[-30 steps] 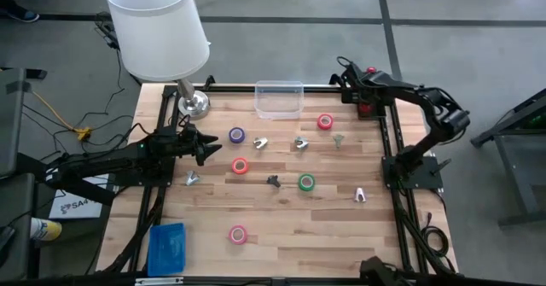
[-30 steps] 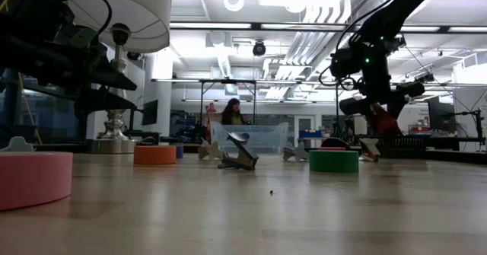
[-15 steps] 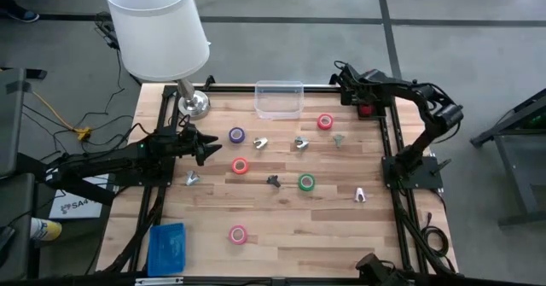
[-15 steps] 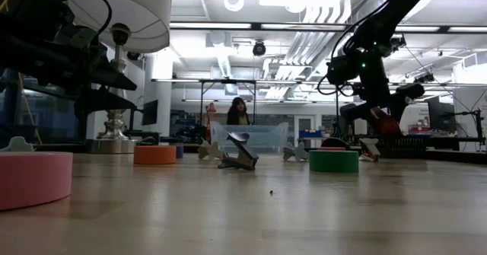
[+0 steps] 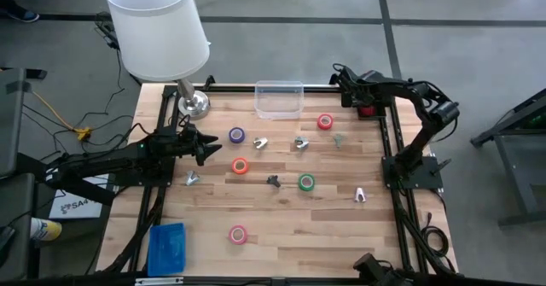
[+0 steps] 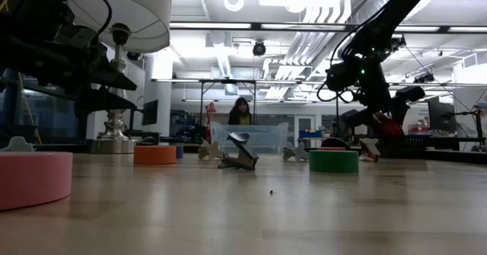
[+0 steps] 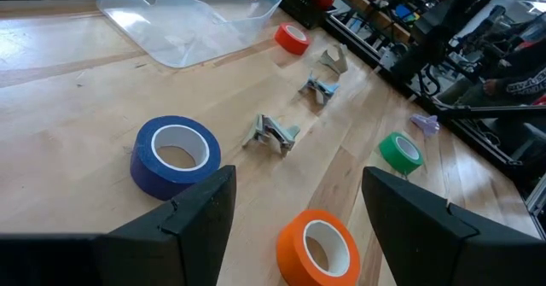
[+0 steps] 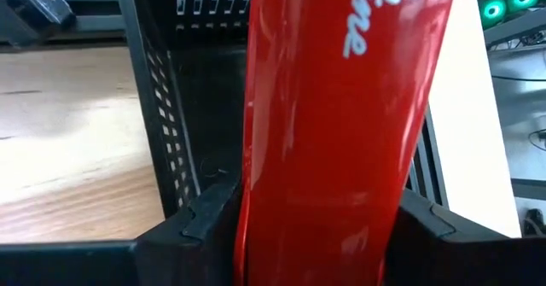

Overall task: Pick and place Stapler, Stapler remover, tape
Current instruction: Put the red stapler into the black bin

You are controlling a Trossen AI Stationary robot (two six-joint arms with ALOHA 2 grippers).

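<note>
The red stapler (image 8: 328, 107) with white lettering fills the right wrist view, and my right gripper (image 8: 317, 222) is shut on it. Seen from above, that gripper (image 5: 360, 98) hangs over the table's far right corner, with a bit of the stapler (image 5: 367, 109) showing. Tape rolls lie flat on the wood: purple (image 5: 236, 135), orange-red (image 5: 240, 166), green (image 5: 306, 182), pink (image 5: 238, 233) and red (image 5: 325, 121). Small staple removers (image 5: 261, 143) (image 5: 301, 142) lie among them. My left gripper (image 5: 205, 147) waits open at the table's left side. My right gripper pinches the stapler's two long sides (image 8: 256, 209) between its two fingers (image 8: 200, 218). The fingers slant down and lie along the stapler, which runs on past them. The stapler (image 6: 386, 124) hangs above the table top, over the black basket at the corner.
A clear plastic container (image 5: 279, 99) stands at the far edge, left of my right gripper. A lamp with a white shade (image 5: 158, 26) stands at the far left corner. A blue flat thing (image 5: 166, 248) lies at the near left. More staple removers (image 5: 274, 181) (image 5: 361, 195) lie mid-table.
My right gripper has tipped further down and sunk a little with the stapler, drifting slightly toward the table's left. The hold is the same.
</note>
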